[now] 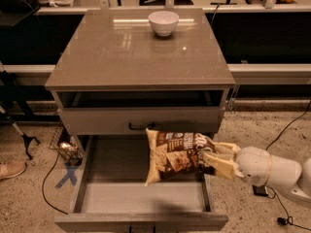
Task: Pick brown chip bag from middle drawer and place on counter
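Note:
The brown chip bag [177, 154] is dark brown and pale yellow with chip pictures. It hangs sideways in the air above the open middle drawer [141, 198], level with the drawer front above it. My gripper [214, 160] reaches in from the right and is shut on the bag's right end. The white arm [269, 171] extends off the right edge. The drawer floor under the bag is bare and light grey. The counter [121, 52] is the glossy taupe top of the cabinet, above and behind the bag.
A white bowl [163, 22] stands at the back middle of the counter. A shallower drawer front with a black handle [141, 125] is just behind the bag. Cables [286, 130] and a blue tape cross [68, 174] lie on the speckled floor. A shoe [10, 169] shows at the left.

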Tool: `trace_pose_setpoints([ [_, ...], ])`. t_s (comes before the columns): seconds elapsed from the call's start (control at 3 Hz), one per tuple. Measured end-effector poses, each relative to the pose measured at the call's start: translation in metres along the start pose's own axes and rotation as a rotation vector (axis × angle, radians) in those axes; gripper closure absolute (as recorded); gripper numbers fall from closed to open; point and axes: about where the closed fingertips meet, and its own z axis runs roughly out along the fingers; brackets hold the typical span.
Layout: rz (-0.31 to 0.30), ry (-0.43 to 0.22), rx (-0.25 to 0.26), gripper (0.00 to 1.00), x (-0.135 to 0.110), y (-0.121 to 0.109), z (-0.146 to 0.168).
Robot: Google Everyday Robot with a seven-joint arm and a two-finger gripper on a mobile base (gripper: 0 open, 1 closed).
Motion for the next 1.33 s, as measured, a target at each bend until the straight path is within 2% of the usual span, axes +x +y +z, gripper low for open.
trace_pose_setpoints([
  [0.33,-0.079,-0.078,-0.056,1.00,-0.047,0.009,-0.011],
  [1.0,-0.097,-0.114,-0.077,1.00,-0.061,0.014,-0.011],
  [1.33,-0.190,-0.236,-0.066,1.00,-0.128,0.023,-0.030],
])
